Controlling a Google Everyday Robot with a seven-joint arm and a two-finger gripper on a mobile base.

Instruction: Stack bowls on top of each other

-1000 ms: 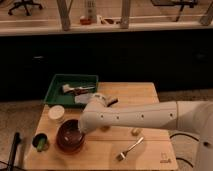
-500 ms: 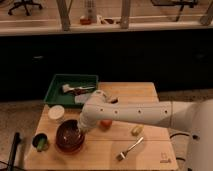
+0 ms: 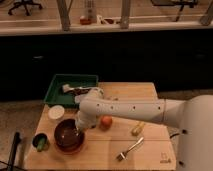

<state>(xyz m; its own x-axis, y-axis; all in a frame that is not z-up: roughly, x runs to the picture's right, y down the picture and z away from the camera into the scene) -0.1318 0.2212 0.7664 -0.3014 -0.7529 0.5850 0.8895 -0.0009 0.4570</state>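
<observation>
A small dark maroon bowl (image 3: 67, 132) appears to sit inside the wider orange-red bowl (image 3: 71, 147), whose rim shows below it, at the front left of the wooden table (image 3: 150, 150). My gripper (image 3: 77, 131) is at the bowls' right rim, at the end of the white arm (image 3: 125, 110) that reaches in from the right. The arm's end hides most of the gripper.
A white round container (image 3: 56, 112) stands behind the bowls and a small dark green cup (image 3: 41, 142) to their left. A green tray (image 3: 70, 87) with items sits at the back left. An orange ball (image 3: 106, 121), a yellow piece (image 3: 138, 128) and a fork (image 3: 129, 149) lie to the right.
The arm has shifted slightly, uncovering the orange ball beside the bowls. The gripper stays at the bowls' right rim. The dark bowl has moved slightly to the left.
</observation>
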